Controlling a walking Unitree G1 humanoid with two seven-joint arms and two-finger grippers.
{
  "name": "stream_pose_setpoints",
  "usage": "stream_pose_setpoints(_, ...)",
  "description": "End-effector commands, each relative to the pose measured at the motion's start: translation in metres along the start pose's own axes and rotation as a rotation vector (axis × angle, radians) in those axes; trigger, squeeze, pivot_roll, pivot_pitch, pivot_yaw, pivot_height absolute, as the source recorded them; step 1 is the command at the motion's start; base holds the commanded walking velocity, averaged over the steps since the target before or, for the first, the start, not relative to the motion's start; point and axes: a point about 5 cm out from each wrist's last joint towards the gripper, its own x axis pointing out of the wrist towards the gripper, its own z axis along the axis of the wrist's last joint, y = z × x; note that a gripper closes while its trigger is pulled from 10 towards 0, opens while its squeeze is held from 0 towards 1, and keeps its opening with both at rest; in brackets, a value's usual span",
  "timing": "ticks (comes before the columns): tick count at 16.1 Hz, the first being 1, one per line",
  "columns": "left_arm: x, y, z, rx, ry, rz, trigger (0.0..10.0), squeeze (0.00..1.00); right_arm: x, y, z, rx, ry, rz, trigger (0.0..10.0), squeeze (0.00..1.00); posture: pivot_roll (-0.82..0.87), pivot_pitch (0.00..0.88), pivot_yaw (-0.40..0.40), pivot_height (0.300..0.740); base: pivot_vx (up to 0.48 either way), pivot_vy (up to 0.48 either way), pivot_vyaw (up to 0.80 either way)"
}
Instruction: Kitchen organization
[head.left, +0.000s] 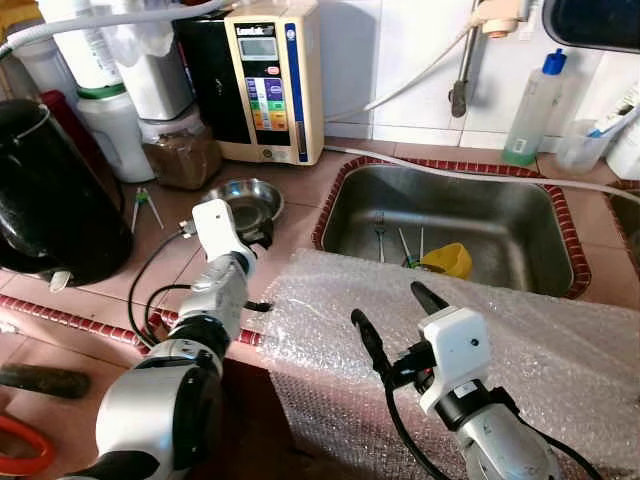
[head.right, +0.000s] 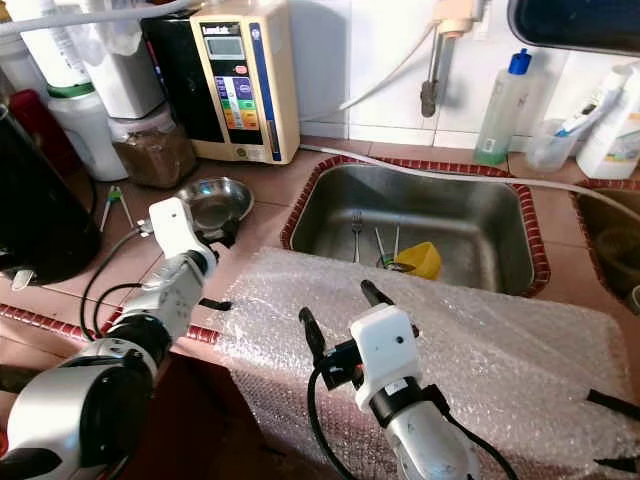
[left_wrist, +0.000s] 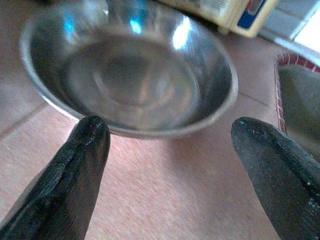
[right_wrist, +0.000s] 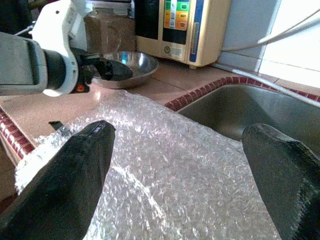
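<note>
Bowl (head.left: 246, 201) was shiny silver, sink (head.left: 500, 215) dull steel with a dark red tile rim. Counter (head.left: 300, 180) was terracotta, bubble wrap (head.right: 500, 350) clear with a dotted texture. Cup (head.left: 447, 260) in sink was yellow.

Bare counter (left_wrist: 165, 195) btwn left tool (left_wrist: 170, 170) & steel bowl (left_wrist: 130, 75); water unit (head.left: 272, 80) & jar (head.left: 182, 152) crowd behind

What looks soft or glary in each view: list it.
Left wrist view: the bowl is blurred, with bright glints on its far wall, and the left end effector fingers are soft. Right wrist view: the tiled wall side is bright and the bubble wrap sparkles. Left eye view: sharp, with pale glare on the wall tiles.
</note>
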Motion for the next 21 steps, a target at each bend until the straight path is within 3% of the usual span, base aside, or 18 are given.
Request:
stream_pose_setpoints(1,0.001,-0.001,-0.001,-0.008,0.03,0.025,4.1,0.0,-0.001,0.003,0.006,-0.001,-0.012,0.007,10.0,0.0,-0.15,0.0,0.146,0.74,0.0,0.0,0.0)
stream_pose_setpoints(3,0.001,-0.004,-0.003,-0.033,0.051,0.036,0.0,0.0,-0.001,0.004,0.008,0.0,-0.007,0.008,10.0,0.0,-0.16,0.0,0.151,0.74,0.0,0.0,0.0)
stream_pose_setpoints(8,0.001,0.008,-0.004,-0.107,0.081,0.111,0.0,0.0,0.002,0.004,0.008,-0.016,0.002,0.021,10.0,0.0,-0.15,0.0,0.147,0.74,0.0,0.0,0.0)
stream_pose_setpoints(10,0.001,0.014,-0.001,-0.098,0.075,0.134,0.0,0.0,0.003,0.004,0.007,-0.031,0.007,0.031,10.0,0.0,-0.14,0.0,0.143,0.74,0.0,0.0,0.0)
stream_pose_setpoints(11,0.001,0.017,0.008,-0.1,0.024,0.146,2.9,0.0,0.004,0.004,0.007,-0.033,0.008,0.036,10.0,0.0,-0.13,0.0,0.142,0.74,0.0,0.0,0.0)
stream_pose_setpoints(12,0.002,0.017,0.013,-0.1,-0.006,0.147,2.9,0.0,0.004,0.004,0.007,-0.035,0.008,0.036,10.0,0.0,-0.13,0.0,0.14,0.74,0.0,0.0,0.0)
stream_pose_setpoints(13,0.002,0.014,0.022,-0.081,-0.056,0.133,4.9,0.0,0.005,0.003,0.007,-0.036,0.009,0.038,10.0,0.0,-0.12,0.0,0.139,0.74,0.0,0.0,0.0)
stream_pose_setpoints(15,0.002,-0.011,0.042,0.115,-0.201,-0.036,10.0,0.0,0.006,0.003,0.006,-0.042,0.011,0.044,10.0,0.0,-0.12,0.0,0.138,0.74,0.0,0.0,0.0)
stream_pose_setpoints(17,0.0,-0.031,0.032,0.226,-0.183,-0.221,10.0,0.0,0.006,0.002,0.007,-0.046,0.009,0.044,10.0,0.0,-0.12,0.0,0.137,0.74,0.0,0.0,0.0)
stream_pose_setpoints(18,-0.003,-0.042,0.018,0.341,-0.142,-0.348,10.0,0.0,0.007,0.001,0.007,-0.049,0.006,0.042,10.0,0.0,-0.12,0.0,0.138,0.74,0.0,0.0,0.0)
stream_pose_setpoints(20,-0.005,-0.041,0.008,0.444,-0.118,-0.395,10.0,0.0,0.006,0.001,0.008,-0.051,0.004,0.04,10.0,0.0,-0.12,0.0,0.137,0.74,0.0,0.0,0.0)
stream_pose_setpoints(21,-0.005,-0.037,0.007,0.444,-0.108,-0.383,10.0,0.0,0.006,0.001,0.008,-0.052,0.001,0.038,10.0,0.0,-0.12,0.0,0.137,0.74,0.0,0.0,0.0)
